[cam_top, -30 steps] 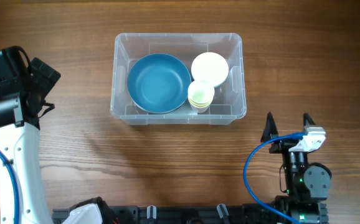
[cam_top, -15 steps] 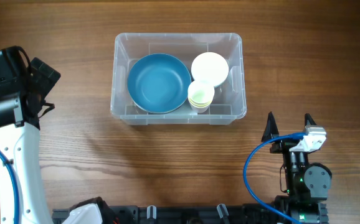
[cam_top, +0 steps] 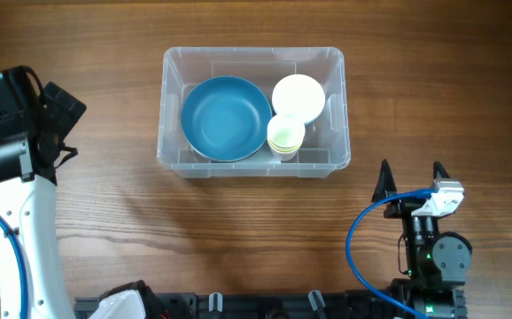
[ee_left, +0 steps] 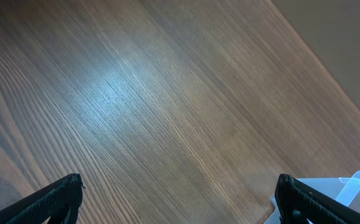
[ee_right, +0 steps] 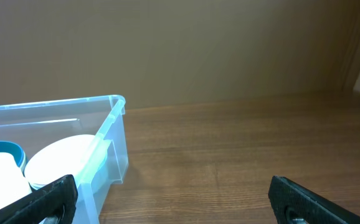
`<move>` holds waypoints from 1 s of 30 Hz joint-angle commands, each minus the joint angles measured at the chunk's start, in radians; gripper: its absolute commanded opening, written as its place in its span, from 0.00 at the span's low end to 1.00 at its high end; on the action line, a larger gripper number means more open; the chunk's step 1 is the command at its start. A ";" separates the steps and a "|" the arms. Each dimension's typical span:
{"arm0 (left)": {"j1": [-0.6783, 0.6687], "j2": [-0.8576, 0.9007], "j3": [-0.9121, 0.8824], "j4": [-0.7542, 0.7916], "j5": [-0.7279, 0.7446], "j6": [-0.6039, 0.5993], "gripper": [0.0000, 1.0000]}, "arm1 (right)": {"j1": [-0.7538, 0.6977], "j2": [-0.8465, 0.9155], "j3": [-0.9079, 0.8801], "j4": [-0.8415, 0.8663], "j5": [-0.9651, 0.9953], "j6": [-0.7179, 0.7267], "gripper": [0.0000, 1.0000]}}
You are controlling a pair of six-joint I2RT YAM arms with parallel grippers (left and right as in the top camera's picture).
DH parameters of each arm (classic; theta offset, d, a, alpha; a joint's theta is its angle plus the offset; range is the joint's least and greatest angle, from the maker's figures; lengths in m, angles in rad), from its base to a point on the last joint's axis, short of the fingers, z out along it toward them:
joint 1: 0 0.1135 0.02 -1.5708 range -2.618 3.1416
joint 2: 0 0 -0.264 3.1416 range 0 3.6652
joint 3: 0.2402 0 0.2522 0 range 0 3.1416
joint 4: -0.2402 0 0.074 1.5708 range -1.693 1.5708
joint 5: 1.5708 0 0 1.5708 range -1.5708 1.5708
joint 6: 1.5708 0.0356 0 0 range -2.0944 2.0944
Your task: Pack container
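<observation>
The container (cam_top: 254, 55) sits in the upper middle of the overhead view. It is a clear plastic bin, rectangular with rounded corners, a thick rolled rim and moulded ridges along its inner walls. Three things lie inside it. A round, smooth blue bowl (cam_top: 226, 118) fills the left half. A white round dish (cam_top: 298, 96) rests in the upper right part. A small pale yellow-green cup (cam_top: 285, 135) stands just below the dish, close against the bowl's rim and near the lower wall.

The bin rests on a wooden table (cam_top: 238, 230) with a warm brown, matte top and long straight grain running across the frame. In the left wrist view a soft patch of light glares on the boards.

The left gripper (ee_left: 179, 190) is at the left edge of the overhead view, well apart from the bin. Its black fingers are spread wide with nothing between them, only bare wood below. The right gripper (cam_top: 409, 168) is in the lower right, to the right of the bin's lower right corner and apart from it — its fingers are equally splayed and empty. A blue cable (cam_top: 362, 230) loops beside that arm.

In the right wrist view a plain tan wall stands behind the table, with a paler upright strip at the far right edge.
</observation>
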 commanded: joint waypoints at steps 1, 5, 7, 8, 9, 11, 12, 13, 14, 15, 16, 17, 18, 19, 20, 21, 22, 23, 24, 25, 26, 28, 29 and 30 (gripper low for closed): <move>0.003 -0.137 0.006 -0.003 0.005 0.005 1.00 | -0.004 -0.006 -0.006 0.008 -0.016 -0.007 0.99; 0.003 -0.341 0.006 -0.003 0.005 0.005 1.00 | -0.004 -0.006 -0.006 0.009 -0.016 -0.007 0.99; 0.001 -0.471 0.006 -0.003 0.005 0.005 1.00 | -0.004 -0.006 -0.006 0.009 -0.016 -0.007 0.99; -0.004 -0.514 0.006 -0.003 0.005 0.005 1.00 | -0.004 -0.006 -0.006 0.009 -0.016 -0.007 1.00; -0.016 -0.585 0.006 -0.003 0.005 0.005 1.00 | -0.004 -0.006 -0.006 0.009 -0.016 -0.007 1.00; -0.048 -0.712 0.006 -0.003 0.005 0.005 1.00 | -0.004 -0.006 -0.006 0.009 -0.016 -0.007 0.99; -0.067 -0.772 0.006 -0.003 0.005 0.005 1.00 | -0.004 -0.006 -0.006 0.008 -0.016 -0.007 1.00; -0.090 -0.831 0.006 -0.003 0.005 0.005 1.00 | -0.004 -0.006 -0.006 0.008 -0.016 -0.007 0.99; -0.103 -0.862 0.006 -0.003 0.005 0.005 1.00 | -0.004 -0.006 -0.006 0.008 -0.016 -0.007 0.99; -0.124 -0.909 0.006 -0.003 0.005 0.005 1.00 | -0.004 -0.006 -0.006 0.008 -0.016 -0.007 1.00; -0.140 -0.941 0.006 -0.003 0.005 0.005 1.00 | -0.004 -0.006 -0.006 0.008 -0.016 -0.007 1.00; -0.161 -0.978 0.006 -0.003 0.005 0.005 1.00 | -0.004 -0.006 -0.006 0.009 -0.016 -0.007 1.00; -0.174 -1.004 0.006 -0.012 0.005 0.008 1.00 | -0.004 -0.006 -0.006 0.009 -0.016 -0.007 1.00; -0.187 -1.028 0.006 -0.029 0.005 0.008 1.00 | -0.004 -0.006 -0.006 0.009 -0.016 -0.007 1.00; -0.203 -1.052 0.006 -0.057 0.005 0.008 1.00 | -0.004 -0.006 -0.006 0.008 -0.016 -0.007 1.00; -0.216 -1.073 0.006 -0.083 0.005 0.008 1.00 | -0.004 -0.006 -0.006 0.008 -0.016 -0.007 1.00; -0.229 -1.089 0.006 -0.109 0.005 0.008 1.00 | -0.004 -0.006 -0.006 0.008 -0.016 -0.007 1.00; -0.238 -1.104 0.006 -0.130 0.005 0.008 1.00 | -0.004 -0.006 -0.006 0.008 -0.016 -0.007 1.00; -0.246 -1.116 0.006 -0.150 0.005 0.008 1.00 | -0.004 -0.006 -0.006 0.008 -0.016 -0.007 0.99; -0.249 -1.121 0.006 -0.168 0.005 0.008 1.00 | -0.004 -0.006 -0.006 0.008 -0.016 -0.007 1.00; -0.249 -1.122 0.006 -0.188 0.005 0.008 1.00 | -0.004 -0.006 -0.006 0.008 -0.016 -0.007 1.00; -0.249 -1.123 0.001 -0.211 -0.008 0.008 1.00 | -0.004 -0.006 -0.006 0.008 -0.016 -0.007 1.00; -0.249 -1.123 -0.003 -0.222 -0.015 0.008 1.00 | -0.004 -0.006 -0.006 0.008 -0.016 -0.007 1.00; -0.249 -1.123 -0.011 -0.227 -0.018 0.008 1.00 | -0.004 -0.006 -0.006 0.009 -0.016 -0.007 1.00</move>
